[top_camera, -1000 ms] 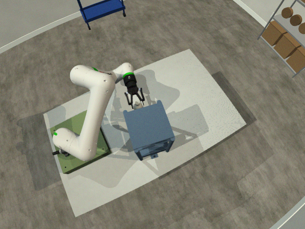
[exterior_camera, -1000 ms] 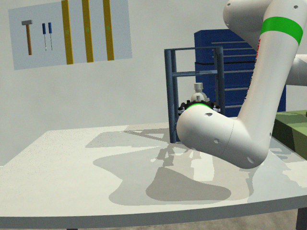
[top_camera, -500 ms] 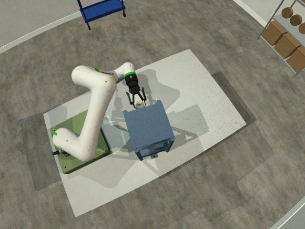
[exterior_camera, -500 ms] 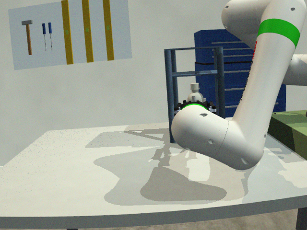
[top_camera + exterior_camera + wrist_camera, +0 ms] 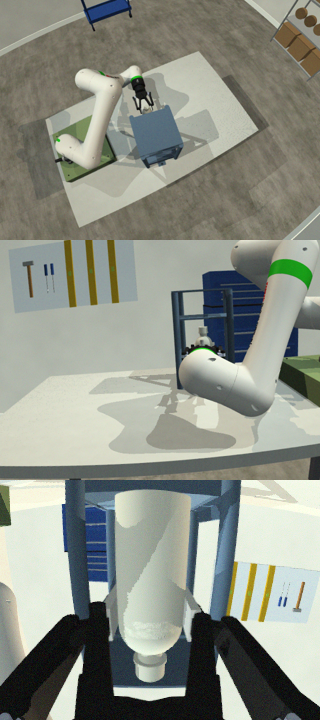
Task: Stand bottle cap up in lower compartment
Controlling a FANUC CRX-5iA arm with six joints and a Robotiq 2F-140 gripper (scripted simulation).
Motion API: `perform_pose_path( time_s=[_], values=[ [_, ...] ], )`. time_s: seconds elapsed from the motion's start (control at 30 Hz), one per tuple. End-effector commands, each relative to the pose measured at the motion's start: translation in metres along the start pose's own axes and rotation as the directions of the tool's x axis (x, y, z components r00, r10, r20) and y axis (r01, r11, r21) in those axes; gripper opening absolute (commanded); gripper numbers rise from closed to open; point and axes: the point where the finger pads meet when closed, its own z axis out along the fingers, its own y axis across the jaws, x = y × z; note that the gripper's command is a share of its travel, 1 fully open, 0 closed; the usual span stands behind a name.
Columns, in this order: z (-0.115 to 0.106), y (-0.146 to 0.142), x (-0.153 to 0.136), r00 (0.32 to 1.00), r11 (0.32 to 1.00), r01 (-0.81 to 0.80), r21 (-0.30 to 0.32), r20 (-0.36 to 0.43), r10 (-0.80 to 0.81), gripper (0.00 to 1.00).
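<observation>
My gripper (image 5: 150, 597) is shut on the off-white bottle (image 5: 150, 590), gripping it across the shoulder near the cap. The wrist view is upside down, so the cap shows at the bottom. In the exterior view the bottle (image 5: 203, 336) stands cap up above my wrist, in front of the blue-grey shelving unit (image 5: 202, 325), with its body hidden by the arm. From above, the gripper (image 5: 143, 104) and the bottle (image 5: 146, 110) are at the unit's (image 5: 155, 134) near edge, by the open front. The lower compartment (image 5: 152, 567) frames the bottle in the wrist view.
The unit's posts (image 5: 79, 534) stand on either side of the bottle in the wrist view. The green robot base plate (image 5: 85, 147) lies at the table's left. A blue cabinet (image 5: 248, 314) stands behind the unit.
</observation>
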Motion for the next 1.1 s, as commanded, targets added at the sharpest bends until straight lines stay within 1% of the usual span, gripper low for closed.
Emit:
perform_pose_path(
  time_s=[0.0, 0.23, 0.53, 0.6, 1.07],
  values=[
    [0.002, 0.0, 0.0, 1.0, 1.0, 0.0, 0.0, 0.0, 0.0, 0.0],
    [0.008, 0.0, 0.0, 1.0, 1.0, 0.0, 0.0, 0.0, 0.0, 0.0],
    [0.024, 0.0, 0.0, 1.0, 1.0, 0.0, 0.0, 0.0, 0.0, 0.0],
    [0.024, 0.0, 0.0, 1.0, 1.0, 0.0, 0.0, 0.0, 0.0, 0.0],
    [0.062, 0.0, 0.0, 1.0, 1.0, 0.0, 0.0, 0.0, 0.0, 0.0]
  ],
)
